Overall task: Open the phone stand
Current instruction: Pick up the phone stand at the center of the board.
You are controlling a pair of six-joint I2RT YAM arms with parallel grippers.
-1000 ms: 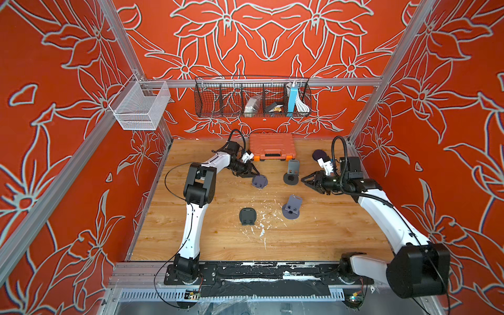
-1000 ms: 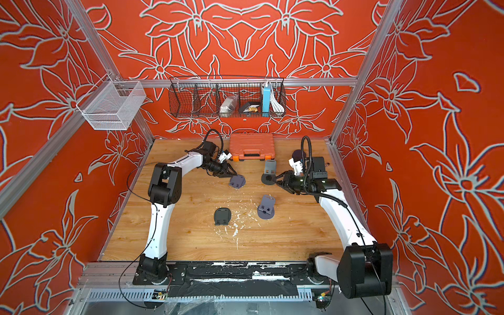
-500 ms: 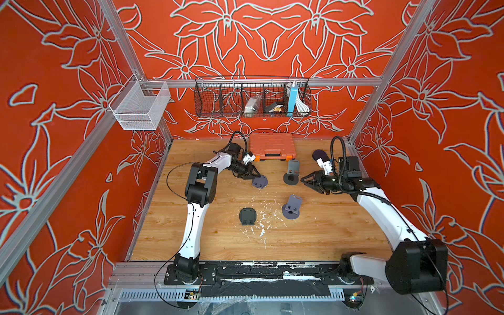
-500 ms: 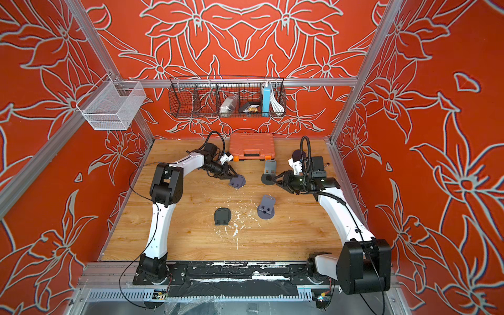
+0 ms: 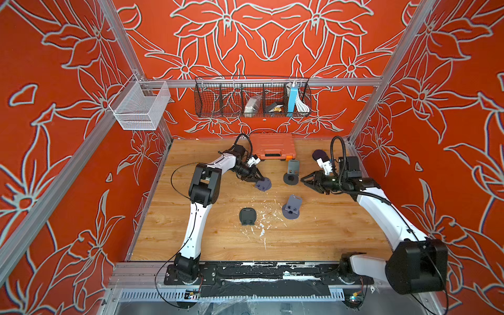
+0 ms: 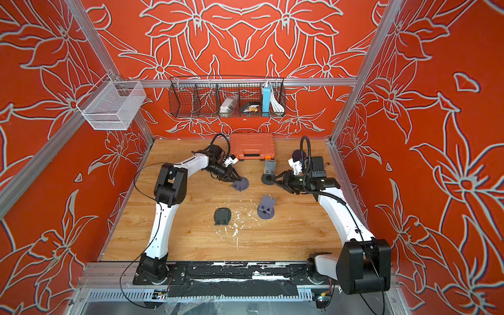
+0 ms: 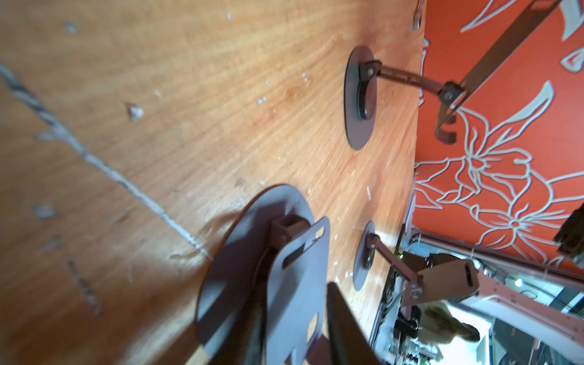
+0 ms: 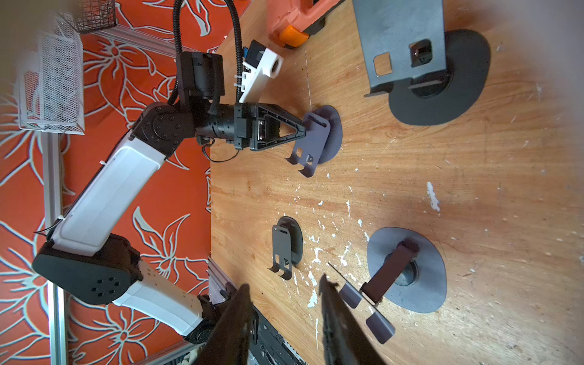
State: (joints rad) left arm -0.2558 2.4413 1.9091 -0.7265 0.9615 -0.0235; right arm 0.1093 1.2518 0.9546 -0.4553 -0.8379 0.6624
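Observation:
A small purple phone stand [image 5: 263, 185] [image 6: 240, 184] sits on the wooden floor at the back left of centre, with its plate tilted low over its round base. My left gripper [image 5: 258, 178] [image 6: 236, 178] reaches it from the left. The stand's plate [image 7: 297, 278] runs between the two dark fingers, which hold its top edge. In the right wrist view the left gripper [image 8: 304, 129] pinches the stand [image 8: 316, 142]. My right gripper [image 5: 303, 179] [image 8: 283, 282] hovers open with nothing in it, beside a dark grey stand [image 5: 291, 174].
An opened purple stand [image 5: 292, 208] and a folded black stand [image 5: 247, 216] lie nearer the front. An orange case [image 5: 272, 148] sits at the back wall, and a purple disc [image 5: 319, 155] behind my right wrist. A black wire basket [image 5: 252, 98] and a white mesh basket [image 5: 140, 105] hang above.
The left gripper's jaws have closed in on the purple stand's plate. The left arm has moved a little toward the front right; the right arm has hardly moved.

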